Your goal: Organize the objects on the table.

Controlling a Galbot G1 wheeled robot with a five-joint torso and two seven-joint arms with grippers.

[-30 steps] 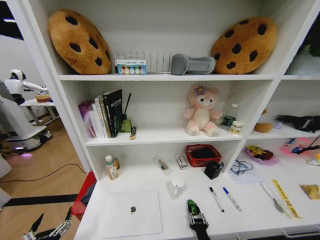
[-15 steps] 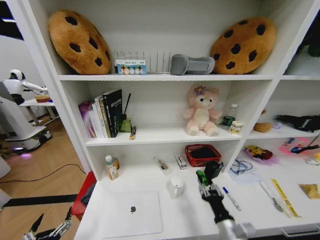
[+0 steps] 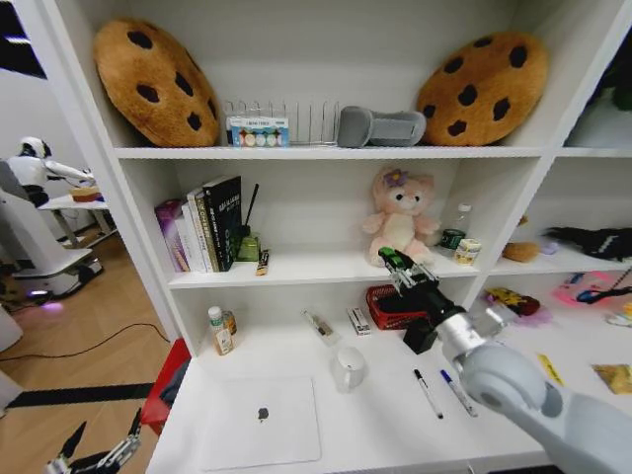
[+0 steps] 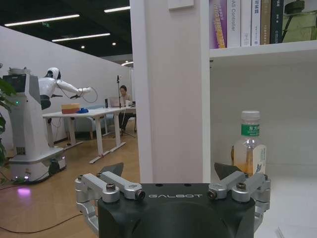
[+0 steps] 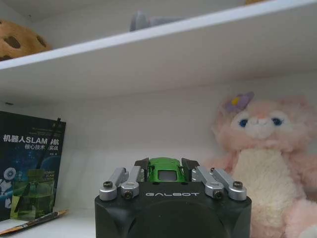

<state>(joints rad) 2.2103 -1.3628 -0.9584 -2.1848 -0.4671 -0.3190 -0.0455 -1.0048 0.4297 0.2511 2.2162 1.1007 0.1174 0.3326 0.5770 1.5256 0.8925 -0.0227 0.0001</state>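
Note:
My right gripper [image 3: 395, 265] is shut on the tiny green toy car [image 5: 166, 171] and holds it up at the middle shelf's height, just in front of the pink bear [image 3: 399, 217]. On the white table [image 3: 375, 430] below lie the silver laptop [image 3: 262, 420], the white mug [image 3: 348, 368] and two white pens, one black-capped [image 3: 427, 392] and one blue-capped [image 3: 457, 392]. The black pen cup [image 3: 421, 338] is partly hidden behind my right arm. My left gripper [image 3: 102, 436] hangs open, low beside the table's left end.
A red mesh basket [image 3: 387, 306] stands under the middle shelf behind my arm. A bottle [image 3: 219, 331] stands at the table's back left. Books [image 3: 202, 225] fill the middle shelf's left side. Cookie cushions [image 3: 156, 79] sit on the top shelf.
My right gripper has lifted the green car from the table's front edge, up and back to the middle shelf near the bear. The left arm has stayed put.

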